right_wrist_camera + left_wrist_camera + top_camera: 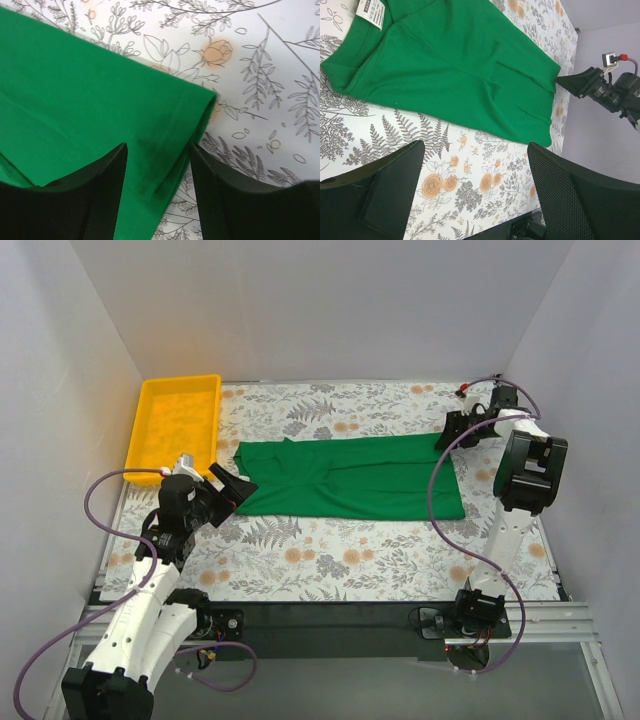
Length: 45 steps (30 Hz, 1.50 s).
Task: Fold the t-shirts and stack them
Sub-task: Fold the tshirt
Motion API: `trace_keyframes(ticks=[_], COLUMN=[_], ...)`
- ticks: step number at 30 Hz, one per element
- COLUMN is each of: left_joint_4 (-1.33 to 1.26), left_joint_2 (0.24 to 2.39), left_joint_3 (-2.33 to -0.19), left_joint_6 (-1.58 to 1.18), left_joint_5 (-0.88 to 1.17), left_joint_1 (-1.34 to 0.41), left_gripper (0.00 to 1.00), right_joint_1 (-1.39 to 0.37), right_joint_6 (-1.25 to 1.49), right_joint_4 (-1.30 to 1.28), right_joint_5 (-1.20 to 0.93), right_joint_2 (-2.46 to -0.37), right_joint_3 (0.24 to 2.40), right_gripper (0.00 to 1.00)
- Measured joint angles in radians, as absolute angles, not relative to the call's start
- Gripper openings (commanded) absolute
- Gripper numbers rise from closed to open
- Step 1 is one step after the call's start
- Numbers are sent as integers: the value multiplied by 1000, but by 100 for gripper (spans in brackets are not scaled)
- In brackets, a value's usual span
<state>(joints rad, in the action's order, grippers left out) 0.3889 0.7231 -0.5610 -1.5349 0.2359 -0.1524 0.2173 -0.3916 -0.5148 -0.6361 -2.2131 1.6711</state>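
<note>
On the top camera I see the green t-shirt [350, 475] lying flat on the floral tabletop [330, 560], its long axis left to right, with my left end effector [236, 487] at the collar end and my right end effector [457, 430] at the far hem corner. The left wrist shows the left fingers [390, 190] wide apart, just short of the soft, creased cotton. The right wrist shows the right fingers [95, 200] apart astride the stitched hem [177, 120], not yet pinching it.
</note>
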Motion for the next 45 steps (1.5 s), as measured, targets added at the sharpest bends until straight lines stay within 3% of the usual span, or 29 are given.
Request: trace_keyframes(ticks=[6, 9, 10, 13, 23, 31, 32, 35, 36, 39, 45], left_joint_4=[387, 385, 384, 380, 304, 144, 140, 125, 134, 163, 246], left_joint_2=[723, 727, 730, 741, 828, 1288, 1364, 1584, 1656, 1848, 2000], left_joint_3=[-561, -561, -561, -561, -564, -704, -753, -923, -991, -1190, -1386], left_joint_6=[-1541, -1542, -1542, -1544, -1551, -1554, -1547, -1511, -1494, -1444, -1325], left_joint_5=[249, 251, 252, 255, 292, 324, 321, 306, 302, 279, 222], left_joint_1=[-152, -152, -152, -152, -152, -162, -167, -188, -195, -215, -234], left_gripper=[82, 81, 81, 80, 75, 69, 68, 65, 64, 61, 64], right_joint_1=[223, 223, 223, 223, 251, 410, 426, 475, 485, 490, 479], right_joint_6=[-367, -365, -363, -368, -336, -384, -396, -448, -471, -553, -690], right_joint_4=[-505, -499, -498, -499, -463, -388, -387, -376, -375, -379, -442], right_joint_5=[-657, -656, -654, -640, -601, -557, -554, -530, -520, -480, -447], right_joint_2=[-2235, -2239, -2241, -2246, -2222, -2065, -2049, -1978, -1949, -1846, -1658], right_joint_3=[1681, 1681, 1681, 1681, 1636, 1396, 1374, 1282, 1248, 1141, 1026], right_gripper=[51, 40, 26, 2, 1, 1, 4, 28, 41, 60, 70])
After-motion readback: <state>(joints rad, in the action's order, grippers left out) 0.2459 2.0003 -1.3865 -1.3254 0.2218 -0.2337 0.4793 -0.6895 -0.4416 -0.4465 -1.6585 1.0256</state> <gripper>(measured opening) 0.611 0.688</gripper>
